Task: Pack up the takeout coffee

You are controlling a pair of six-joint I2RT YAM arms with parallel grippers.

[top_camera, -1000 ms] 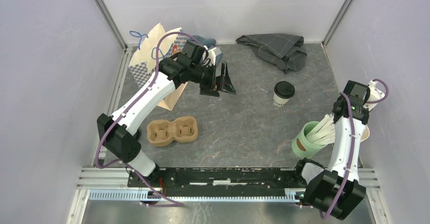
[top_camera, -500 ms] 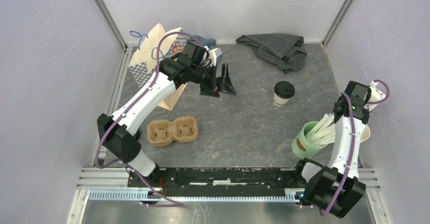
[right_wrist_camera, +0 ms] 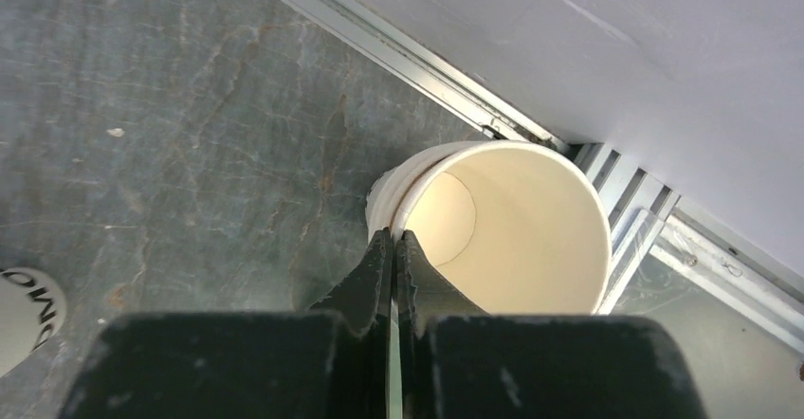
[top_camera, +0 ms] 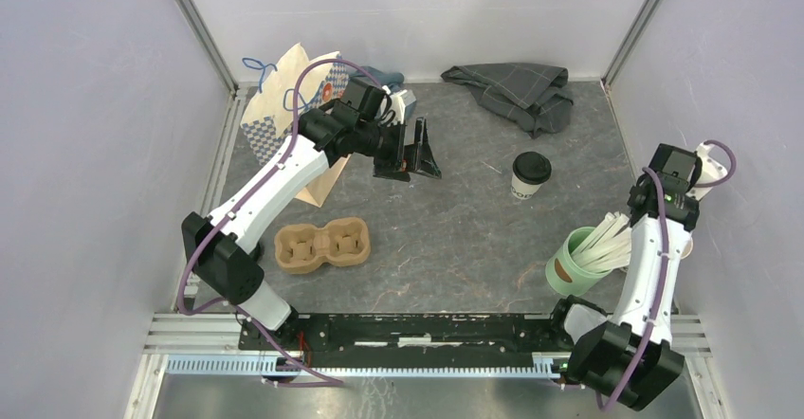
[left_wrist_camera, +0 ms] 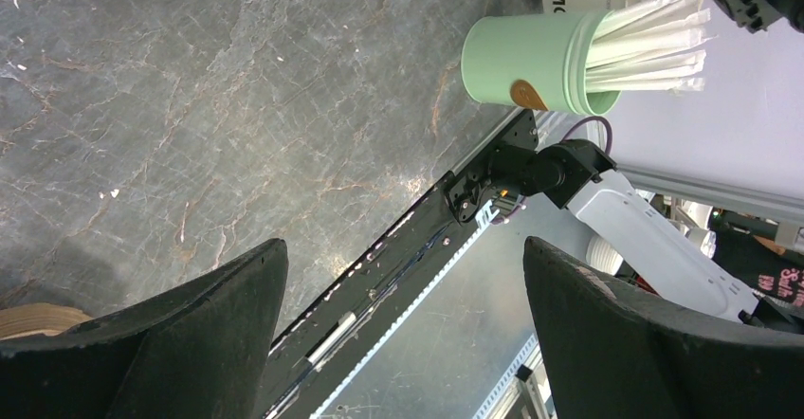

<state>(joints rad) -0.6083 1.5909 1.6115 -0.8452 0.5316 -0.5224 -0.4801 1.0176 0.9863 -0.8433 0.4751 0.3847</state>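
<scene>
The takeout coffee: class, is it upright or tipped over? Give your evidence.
Upright: the takeout coffee stands on its base on the table, its round black lid on top, facing up.

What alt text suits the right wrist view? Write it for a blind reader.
The right gripper, shut, meets the near rim of a lidless white paper cup with a tan inside; whether it pinches the rim is unclear. The cup is the top one of a stack on a dark tabletop by the wall.

Lidless cup [right_wrist_camera: 531, 239] — part of its rim hidden behind the right hand [right_wrist_camera: 393, 241].
</scene>
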